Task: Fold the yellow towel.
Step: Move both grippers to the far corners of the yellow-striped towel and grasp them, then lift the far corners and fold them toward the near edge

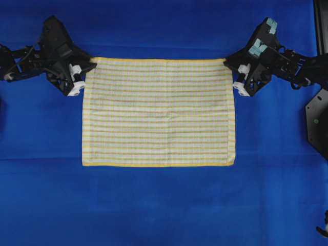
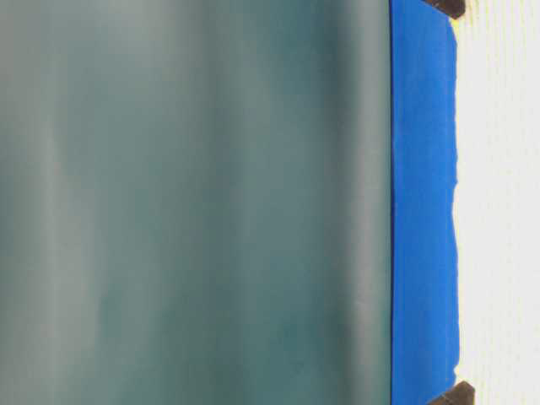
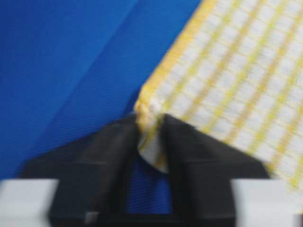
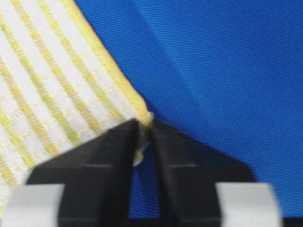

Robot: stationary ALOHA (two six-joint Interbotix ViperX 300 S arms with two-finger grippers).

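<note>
Towel lies flat, centre of blue worktop. Your left hand pinches upper-left corner, right hand pinches upper-right corner, both clamped on cloth. Likely reason: top edge held ready to carry down onto bottom edge.

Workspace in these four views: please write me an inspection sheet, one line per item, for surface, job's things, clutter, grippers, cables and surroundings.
Surface: blue cloth covers the table, with faint creases.
Job's things: yellow towel lies spread flat, unfolded, long edges running left to right in the overhead view.
Clutter: nothing seen.
Grippers: left gripper has its fingers shut on the towel's far left corner; right gripper has its fingers shut on the far right corner. Both corners sit pinched at the fingertips.
Cables: dark cables run along the right arm; thin ones on the left arm.
Surroundings: black fixture at the right edge; the table-level view is mostly blurred grey-green.
</note>
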